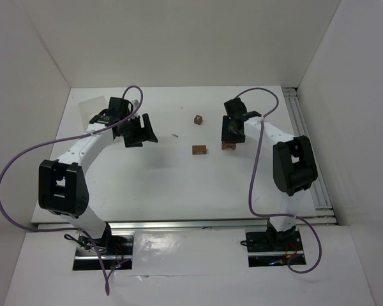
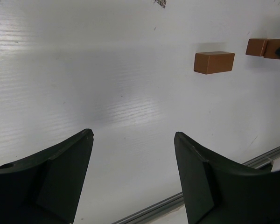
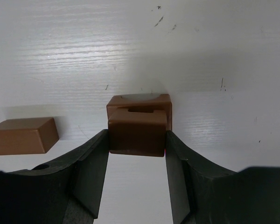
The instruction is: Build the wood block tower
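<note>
Over the tower's bottom block (image 3: 140, 101), my right jaws clamp a second block (image 3: 136, 132) to stack it, while my left jaws hang apart.

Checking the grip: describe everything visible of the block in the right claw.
The block is a small reddish-brown wooden brick, smooth-faced with softly rounded edges. It is held level, with a long face toward the wrist camera. The right claw is shut on it, one finger against each end. Directly behind it sits a second block of the same wood, so close that contact between them cannot be judged.
</note>
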Motion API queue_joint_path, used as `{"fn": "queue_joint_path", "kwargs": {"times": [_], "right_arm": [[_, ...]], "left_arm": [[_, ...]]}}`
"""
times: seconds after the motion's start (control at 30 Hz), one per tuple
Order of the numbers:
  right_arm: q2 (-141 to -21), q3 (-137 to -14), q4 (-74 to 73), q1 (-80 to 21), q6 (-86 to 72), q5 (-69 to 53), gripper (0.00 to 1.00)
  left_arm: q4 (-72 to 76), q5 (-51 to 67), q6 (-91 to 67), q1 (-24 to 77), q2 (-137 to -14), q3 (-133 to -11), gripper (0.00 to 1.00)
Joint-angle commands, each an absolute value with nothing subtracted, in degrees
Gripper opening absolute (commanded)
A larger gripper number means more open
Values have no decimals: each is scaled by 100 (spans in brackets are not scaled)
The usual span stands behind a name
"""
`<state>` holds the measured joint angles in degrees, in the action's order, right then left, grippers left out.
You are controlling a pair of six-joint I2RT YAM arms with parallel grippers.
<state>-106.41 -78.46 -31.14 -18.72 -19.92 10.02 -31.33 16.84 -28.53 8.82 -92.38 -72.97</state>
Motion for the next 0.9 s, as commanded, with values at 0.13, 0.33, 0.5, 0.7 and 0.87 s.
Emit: {"fn": "queue_joint_path", "kwargs": {"times": [0.13, 0.33, 0.5, 0.7, 0.87], "right_arm": [[-10661, -7787, -2821, -1846, -1925, 1011, 61], [-10661, -7840, -2873, -1846, -1925, 1011, 77], [-10661, -7945, -2927, -1846, -1925, 1011, 92], [-10739, -7945, -3040, -1846, -1820, 1134, 99], [-10881, -7945, -2988, -1846, -1819, 1072, 99]], "left_arm": [[-3006, 1784, -2795, 905, -9141, -7277, 82], [-3006, 1784, -2795, 905, -9141, -7277, 82], [-3006, 1784, -2795, 957, -9141, -7330, 82], [-3006, 1784, -2795, 958, -9193, -7383, 82], [-3006, 1784, -2795, 958, -9193, -7383, 82]]}}
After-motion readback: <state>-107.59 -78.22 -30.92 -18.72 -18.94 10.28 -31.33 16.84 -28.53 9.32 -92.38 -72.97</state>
